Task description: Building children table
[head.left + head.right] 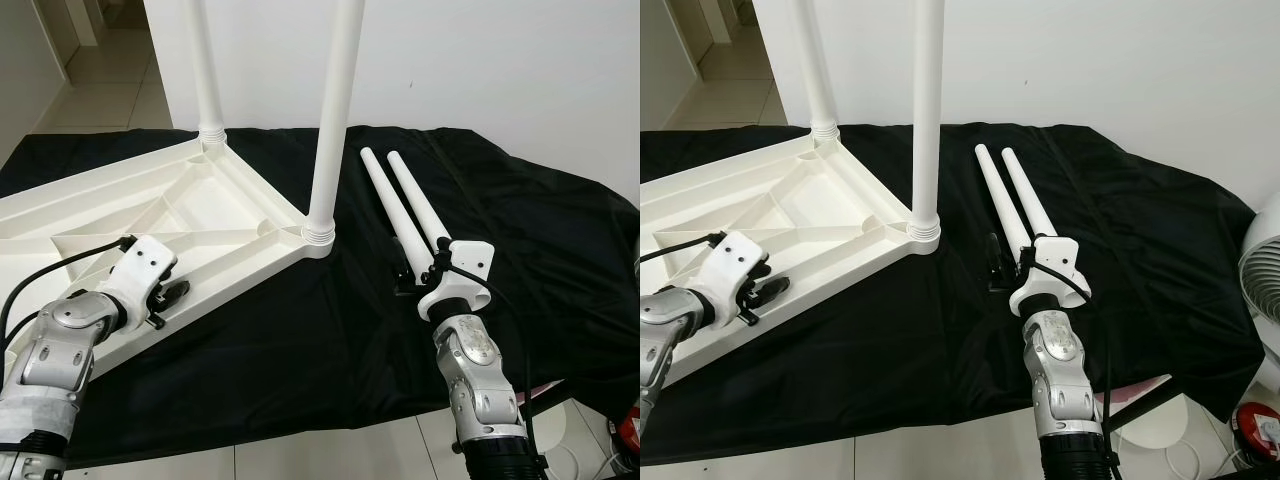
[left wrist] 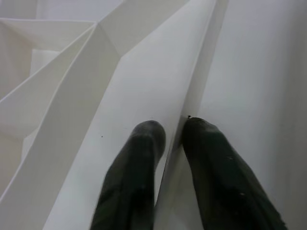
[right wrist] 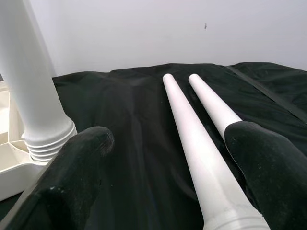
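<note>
The white children's table top (image 1: 150, 215) lies upside down on a black cloth. Two white legs stand upright in its corner sockets, one at the right corner (image 1: 335, 110) and one at the far corner (image 1: 207, 70). Two loose legs (image 1: 392, 205) (image 1: 420, 200) lie side by side on the cloth to its right. My left gripper (image 1: 175, 292) is shut on a rib just inside the table top's front rim (image 2: 192, 72), one finger (image 2: 139, 163) on each side of the thin wall. My right gripper (image 3: 172, 134) is open over the near ends of the loose legs (image 3: 192, 143).
The black cloth (image 1: 330, 340) covers a low surface whose front edge runs just before me, with tiled floor below. A white wall stands behind. A white fan (image 1: 1265, 260) and a red object (image 1: 1255, 425) are at the far right.
</note>
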`<state>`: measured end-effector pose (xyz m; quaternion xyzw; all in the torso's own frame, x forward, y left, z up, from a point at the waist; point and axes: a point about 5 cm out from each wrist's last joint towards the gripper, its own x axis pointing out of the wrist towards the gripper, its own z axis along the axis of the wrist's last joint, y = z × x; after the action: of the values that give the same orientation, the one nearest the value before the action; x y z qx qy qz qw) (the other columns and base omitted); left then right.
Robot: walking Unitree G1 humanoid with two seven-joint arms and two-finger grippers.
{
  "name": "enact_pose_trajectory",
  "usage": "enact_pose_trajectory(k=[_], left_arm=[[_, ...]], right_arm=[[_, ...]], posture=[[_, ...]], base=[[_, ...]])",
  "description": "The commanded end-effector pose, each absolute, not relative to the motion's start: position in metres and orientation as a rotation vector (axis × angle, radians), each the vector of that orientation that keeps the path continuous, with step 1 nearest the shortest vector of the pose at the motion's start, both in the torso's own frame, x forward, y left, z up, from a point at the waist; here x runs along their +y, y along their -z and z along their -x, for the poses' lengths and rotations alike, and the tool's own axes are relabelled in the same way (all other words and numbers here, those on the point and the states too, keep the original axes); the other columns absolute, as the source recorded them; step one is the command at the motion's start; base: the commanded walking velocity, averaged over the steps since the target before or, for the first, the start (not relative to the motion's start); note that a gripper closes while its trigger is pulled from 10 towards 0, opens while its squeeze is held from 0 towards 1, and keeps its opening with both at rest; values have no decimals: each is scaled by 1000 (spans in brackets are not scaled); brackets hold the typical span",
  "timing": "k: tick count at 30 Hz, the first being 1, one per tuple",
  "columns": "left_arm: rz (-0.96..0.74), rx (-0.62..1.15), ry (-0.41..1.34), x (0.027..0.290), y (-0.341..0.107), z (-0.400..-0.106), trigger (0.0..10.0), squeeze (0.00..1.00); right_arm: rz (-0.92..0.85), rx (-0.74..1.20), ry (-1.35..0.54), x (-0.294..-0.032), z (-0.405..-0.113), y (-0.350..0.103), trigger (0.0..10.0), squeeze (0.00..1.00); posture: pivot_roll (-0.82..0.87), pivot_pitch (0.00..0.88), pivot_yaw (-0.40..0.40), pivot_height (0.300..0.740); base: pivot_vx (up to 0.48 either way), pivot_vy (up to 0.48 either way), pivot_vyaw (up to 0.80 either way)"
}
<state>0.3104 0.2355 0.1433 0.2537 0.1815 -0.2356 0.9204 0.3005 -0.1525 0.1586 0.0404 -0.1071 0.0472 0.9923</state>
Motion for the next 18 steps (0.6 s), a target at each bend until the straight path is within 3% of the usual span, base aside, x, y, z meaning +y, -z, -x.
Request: enact_pose_trajectory(k=[1, 3, 4, 8, 10, 11, 12, 13, 14, 15, 16, 17, 18], left_arm=[[-528, 470, 436, 242, -123, -306, 0, 0], [-523, 465, 449, 238, -123, -306, 196, 0], [-516, 454, 463, 231, -124, -308, 2784, 0], [-507, 437, 486, 221, -124, -310, 3020, 0], [-471, 395, 535, 193, -125, -314, 3333, 0], [-455, 379, 554, 182, -126, -316, 4196, 0], [-442, 361, 564, 171, -126, -318, 4235, 0], [-425, 344, 563, 160, -128, -321, 5686, 0], [-425, 344, 563, 160, -128, -321, 5686, 0], [-414, 328, 568, 150, -129, -323, 4667, 0], [-414, 328, 568, 150, -129, -323, 4667, 0], [-403, 313, 577, 140, -131, -324, 3882, 0], [-386, 293, 583, 131, -134, -326, 4706, 0]], right_arm=[[-80, -208, -96, -154, -301, -156, 10000, 0], [-80, -208, -96, -154, -301, -156, 10000, 0], [-79, -208, -95, -154, -301, -156, 10000, 0], [-80, -209, -95, -154, -301, -157, 10000, 0], [-80, -213, -95, -153, -302, -158, 10000, 0], [-80, -214, -95, -153, -302, -158, 10000, 0], [-81, -215, -95, -153, -302, -158, 10000, 0], [-81, -215, -94, -153, -302, -158, 10000, 0], [-81, -215, -94, -153, -302, -158, 10000, 0], [-81, -216, -94, -153, -302, -158, 10000, 0], [-81, -216, -94, -153, -302, -158, 10000, 0], [-82, -216, -93, -153, -302, -159, 10000, 0], [-82, -216, -93, -153, -303, -159, 10000, 0]], posture=[[50, 45, -56, 740], [50, 45, -56, 740], [48, 41, -53, 740], [47, 39, -52, 740], [42, 37, -50, 740], [42, 35, -50, 740], [42, 35, -50, 740], [40, 35, -50, 740], [40, 35, -50, 740], [39, 35, -49, 740], [39, 35, -49, 740], [39, 35, -49, 740], [39, 35, -46, 740]], base=[[0, 0, 0], [0, 0, 0], [0, 0, 0], [0, 0, 0], [0, 0, 0], [0, 0, 0], [0, 0, 0], [0, 0, 0], [0, 0, 0], [0, 0, 0], [0, 0, 0], [0, 0, 0], [0, 0, 0]])
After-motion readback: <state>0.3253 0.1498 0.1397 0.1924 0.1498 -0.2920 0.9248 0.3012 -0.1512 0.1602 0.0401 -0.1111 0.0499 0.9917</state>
